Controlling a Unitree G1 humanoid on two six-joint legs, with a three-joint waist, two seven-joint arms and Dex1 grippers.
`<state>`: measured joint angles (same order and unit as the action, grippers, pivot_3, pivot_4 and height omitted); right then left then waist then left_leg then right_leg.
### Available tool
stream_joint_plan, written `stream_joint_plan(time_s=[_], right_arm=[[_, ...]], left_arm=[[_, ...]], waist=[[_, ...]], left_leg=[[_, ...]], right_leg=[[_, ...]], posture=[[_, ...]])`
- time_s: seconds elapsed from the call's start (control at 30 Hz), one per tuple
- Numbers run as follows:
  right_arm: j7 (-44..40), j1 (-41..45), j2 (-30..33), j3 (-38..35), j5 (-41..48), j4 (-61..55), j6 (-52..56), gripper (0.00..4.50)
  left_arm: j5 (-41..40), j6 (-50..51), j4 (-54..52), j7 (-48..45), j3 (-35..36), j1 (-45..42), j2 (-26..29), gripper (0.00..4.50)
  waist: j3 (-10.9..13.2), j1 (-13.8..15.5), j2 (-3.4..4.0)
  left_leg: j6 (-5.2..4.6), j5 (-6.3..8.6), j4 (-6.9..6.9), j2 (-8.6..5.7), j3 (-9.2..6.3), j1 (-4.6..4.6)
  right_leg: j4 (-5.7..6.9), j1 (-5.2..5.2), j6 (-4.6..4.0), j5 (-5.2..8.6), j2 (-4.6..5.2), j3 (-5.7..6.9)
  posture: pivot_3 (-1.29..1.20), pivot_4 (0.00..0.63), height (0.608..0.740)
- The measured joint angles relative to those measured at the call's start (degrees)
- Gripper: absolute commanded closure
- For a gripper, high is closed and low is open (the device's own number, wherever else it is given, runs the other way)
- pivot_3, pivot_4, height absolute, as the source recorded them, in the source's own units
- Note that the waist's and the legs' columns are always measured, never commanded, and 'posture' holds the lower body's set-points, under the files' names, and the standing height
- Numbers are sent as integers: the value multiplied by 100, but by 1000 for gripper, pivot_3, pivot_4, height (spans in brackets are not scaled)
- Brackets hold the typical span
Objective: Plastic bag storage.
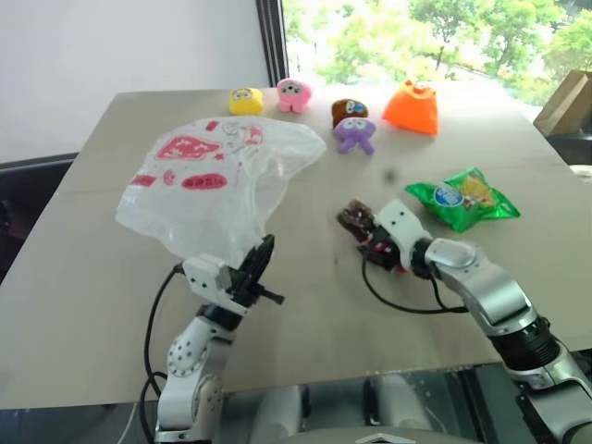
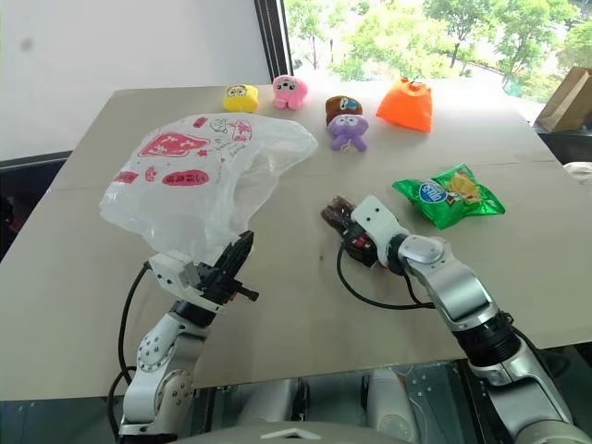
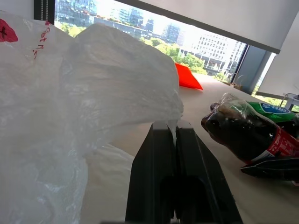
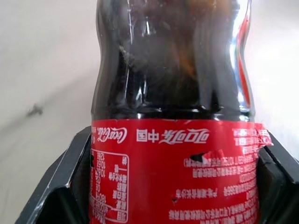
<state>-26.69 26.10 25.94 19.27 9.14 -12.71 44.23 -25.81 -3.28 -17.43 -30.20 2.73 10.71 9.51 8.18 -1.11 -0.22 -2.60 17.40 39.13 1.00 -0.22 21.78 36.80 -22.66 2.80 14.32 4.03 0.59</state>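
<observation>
The plastic bag [image 1: 213, 176], thin translucent white with red print, billows above the left side of the table. My left gripper [image 1: 265, 252] is shut on its lower edge; in the left wrist view the film is pinched between the two black fingers [image 3: 154, 154]. A dark cola bottle [image 1: 352, 219] with a red label lies on the table near the middle. My right gripper [image 1: 367, 237] is closed around it, and the right wrist view has a finger [image 4: 70, 186] against each side of the label [image 4: 173, 177].
A green snack packet [image 1: 462, 199] lies right of the bottle. Along the far edge sit a yellow toy [image 1: 245, 100], a pink toy [image 1: 293, 94], a brown toy [image 1: 349, 108], a purple toy [image 1: 354, 134] and an orange pouch [image 1: 412, 106]. The tan table [image 1: 92, 277] has bare surface in front.
</observation>
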Motion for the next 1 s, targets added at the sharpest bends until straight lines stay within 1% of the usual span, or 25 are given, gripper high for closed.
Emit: stream_joint_plan(time_s=[0.07,0.17,0.27,0.3,0.33,0.43,0.47,0.53,0.57,0.63,0.7,0.77,0.83,0.87,0.93,1.0], right_arm=[[-96,170,-48,43,-76,194,-93,1331],[-340,641,-76,266,-245,693,-271,1331],[-882,1374,-83,711,-564,1444,-668,1331],[-1068,1663,-209,871,-701,1830,-878,1331],[-1128,1772,-260,929,-748,1961,-941,1331],[-1436,2478,-890,1160,-986,3019,-1439,1331],[-1543,2665,-1069,1208,-1046,3310,-1604,1331],[-1802,2996,-1446,1311,-1135,3874,-1901,1331],[-1955,3199,-1731,1340,-1142,4266,-2097,1331],[-1989,3442,-2264,1285,-1129,4867,-2350,1331],[-1880,3760,-2846,1008,-1029,5589,-2546,1331],[-1510,4207,-3366,390,-789,6323,-2725,1331],[-1210,4494,-3509,-41,-555,6615,-2888,278],[-967,4630,-3522,-354,-434,6816,-2952,75],[-520,4754,-3540,-930,-201,7156,-3083,75],[-213,4746,-3542,-1251,-126,7435,-3191,75]], left_arm=[[-161,3,-44,-176,-50,39,20,4500],[-491,41,-267,-528,-191,185,75,4500],[-660,117,-404,-811,-299,287,235,4500],[-699,150,-433,-876,-320,318,289,4500],[-701,166,-444,-908,-349,316,314,4500],[-802,254,-625,-1234,-512,536,577,4500],[-808,278,-691,-1368,-577,618,668,4500],[-822,310,-736,-1568,-627,748,831,4500],[-830,345,-764,-1667,-637,803,943,4500],[-872,395,-850,-1776,-677,844,1052,4500],[-933,418,-909,-1843,-689,886,1084,4500],[-936,422,-913,-1843,-680,947,1099,4500],[-937,416,-920,-1819,-669,975,1080,4500],[-940,411,-931,-1801,-648,991,1075,4500],[-946,401,-939,-1720,-597,1057,1010,4500],[-947,395,-940,-1664,-556,1057,960,4500]], waist=[[10,9,3],[31,9,11],[64,15,31],[68,9,32],[69,11,32],[71,-48,32],[72,-73,34],[75,-104,36],[77,-127,37],[84,-134,38],[99,-131,37],[117,-107,33],[119,-48,35],[118,1,34],[118,12,34],[119,-11,35]], left_leg=[[0,0,0,-2,0,5],[1,0,0,-3,4,14],[2,-1,-6,-6,3,19],[3,-1,-7,-13,4,22],[4,-2,-11,-19,4,29],[37,-21,-24,-23,5,58],[49,-28,-27,-24,4,83],[52,-30,-32,-24,3,96],[53,-31,-40,-24,3,96],[57,-32,-47,-23,2,96],[70,-39,-52,-23,1,97],[87,-49,-61,-23,-8,99],[90,-50,-62,-25,-22,103],[93,-52,-62,-30,-25,104],[93,-52,-62,-39,-22,103],[93,-52,-63,-47,-10,102]], right_leg=[[0,-3,0,0,2,0],[-1,-13,4,-2,4,-2],[0,-22,11,-6,4,1],[1,-29,20,-11,2,2],[1,-38,20,-11,2,1],[6,-77,22,-12,1,-5],[7,-104,23,-12,1,-4],[4,-114,23,-12,2,-2],[1,-115,23,-12,2,-2],[-1,-116,24,-12,3,-2],[0,-120,23,-12,5,-2],[0,-123,23,-12,9,3],[-3,-119,23,-12,16,6],[-7,-115,23,-12,20,5],[-7,-113,23,-12,30,3],[-5,-116,23,-12,31,-1]], posture=[[0,150,740],[0,150,740],[0,150,740],[0,150,740],[0,150,740],[0,150,740],[0,150,740],[0,150,740],[0,150,740],[0,150,740],[0,150,740],[0,150,740],[0,150,740],[0,150,740],[0,150,740],[0,150,740]])
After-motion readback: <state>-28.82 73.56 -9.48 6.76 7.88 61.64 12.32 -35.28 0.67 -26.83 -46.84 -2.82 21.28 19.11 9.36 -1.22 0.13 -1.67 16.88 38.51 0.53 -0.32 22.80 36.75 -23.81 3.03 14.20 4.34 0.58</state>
